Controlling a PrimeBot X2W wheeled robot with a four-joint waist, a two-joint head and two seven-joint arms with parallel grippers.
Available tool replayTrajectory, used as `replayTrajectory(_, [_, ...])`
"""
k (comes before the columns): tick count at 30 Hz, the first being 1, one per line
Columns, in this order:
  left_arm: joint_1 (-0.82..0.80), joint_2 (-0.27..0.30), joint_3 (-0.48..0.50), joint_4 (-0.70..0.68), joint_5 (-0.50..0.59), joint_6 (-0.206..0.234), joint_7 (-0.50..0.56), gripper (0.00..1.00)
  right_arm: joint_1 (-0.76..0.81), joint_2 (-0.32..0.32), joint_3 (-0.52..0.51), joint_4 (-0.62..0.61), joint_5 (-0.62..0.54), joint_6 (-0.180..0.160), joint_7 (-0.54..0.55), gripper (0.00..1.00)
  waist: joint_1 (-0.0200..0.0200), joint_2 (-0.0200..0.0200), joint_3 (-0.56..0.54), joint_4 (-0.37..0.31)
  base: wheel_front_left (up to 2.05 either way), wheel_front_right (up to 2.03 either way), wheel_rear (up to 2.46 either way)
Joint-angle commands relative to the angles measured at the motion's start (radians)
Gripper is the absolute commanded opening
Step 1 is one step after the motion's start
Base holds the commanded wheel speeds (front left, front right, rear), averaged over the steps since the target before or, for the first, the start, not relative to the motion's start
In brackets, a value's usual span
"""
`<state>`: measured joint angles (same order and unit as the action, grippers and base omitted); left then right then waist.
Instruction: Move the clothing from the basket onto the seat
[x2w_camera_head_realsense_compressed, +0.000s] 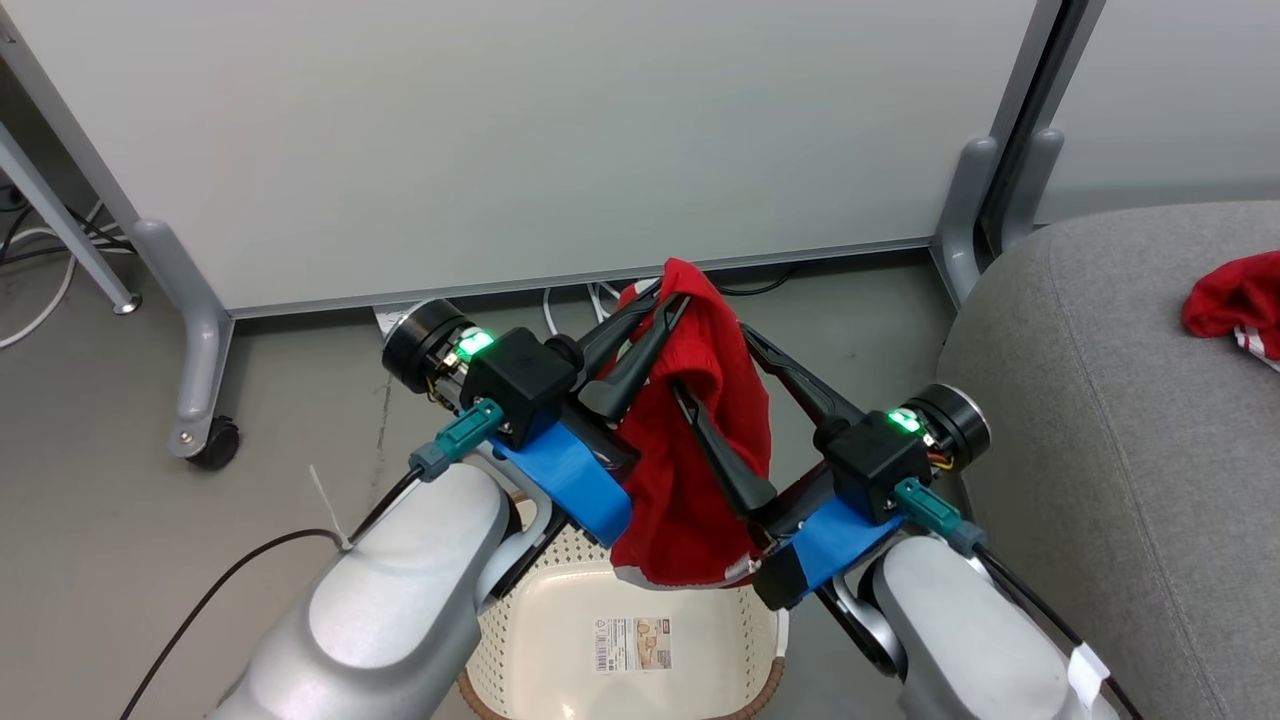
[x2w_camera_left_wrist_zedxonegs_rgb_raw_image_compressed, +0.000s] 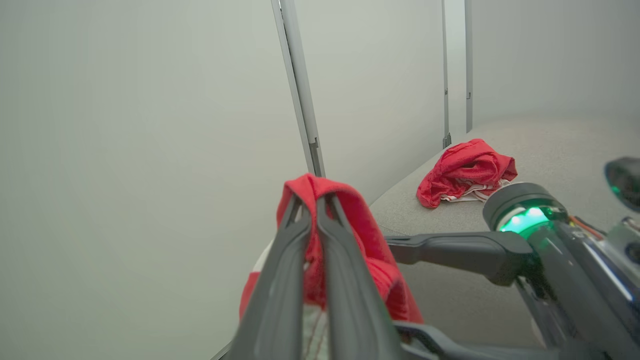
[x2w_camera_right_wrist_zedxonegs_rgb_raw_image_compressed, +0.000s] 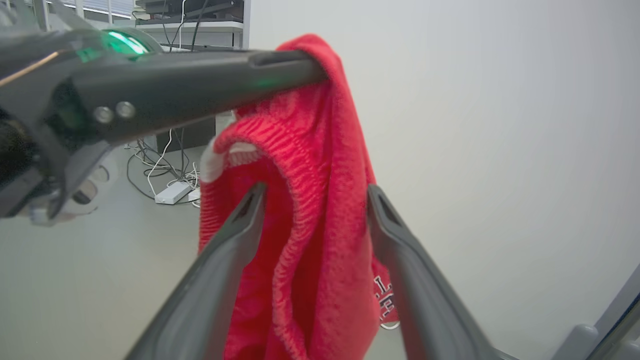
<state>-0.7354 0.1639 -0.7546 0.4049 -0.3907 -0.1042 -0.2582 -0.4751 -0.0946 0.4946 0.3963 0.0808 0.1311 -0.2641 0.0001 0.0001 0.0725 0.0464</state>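
We hold red garment pinched tight in left claw, hanging long axis down above basket. Right claw spread, fingers astride fabric, gripping nothing. Sofa lies to our right, nearer right arm; 1 other garment on it.

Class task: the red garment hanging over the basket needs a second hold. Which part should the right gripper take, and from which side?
The ribbed band of the red garment, just below the left gripper. Approach from the sofa side, as the open right gripper points: the band hangs as a thick vertical fold between its fingers.
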Motion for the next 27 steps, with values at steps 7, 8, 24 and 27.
replayTrajectory(7, [-0.020,-0.003,-0.001,0.002,-0.002,-0.001,-0.009,0.00,-0.077,0.025,0.005,0.102,-0.009,-0.001,0.000,1.00,-0.0001,-0.0001,0.012,0.001,0.00,0.00,0.00])
replayTrajectory(8, [-0.021,-0.004,0.000,0.001,-0.001,-0.001,-0.008,0.00,-0.083,0.028,0.003,0.115,-0.008,-0.001,0.000,1.00,-0.0001,-0.0001,0.013,0.001,0.00,0.00,0.00])
replayTrajectory(24, [-0.024,-0.009,0.007,0.000,0.003,-0.005,-0.008,0.00,-0.145,0.045,0.012,0.236,0.013,-0.001,0.000,0.00,-0.0001,-0.0001,0.020,0.001,0.00,0.00,0.00])
replayTrajectory(27, [-0.023,-0.010,0.009,0.000,0.004,-0.005,-0.008,0.00,-0.145,0.045,0.015,0.235,0.017,-0.001,0.000,0.00,-0.0001,-0.0001,0.021,0.001,0.00,0.00,0.00])
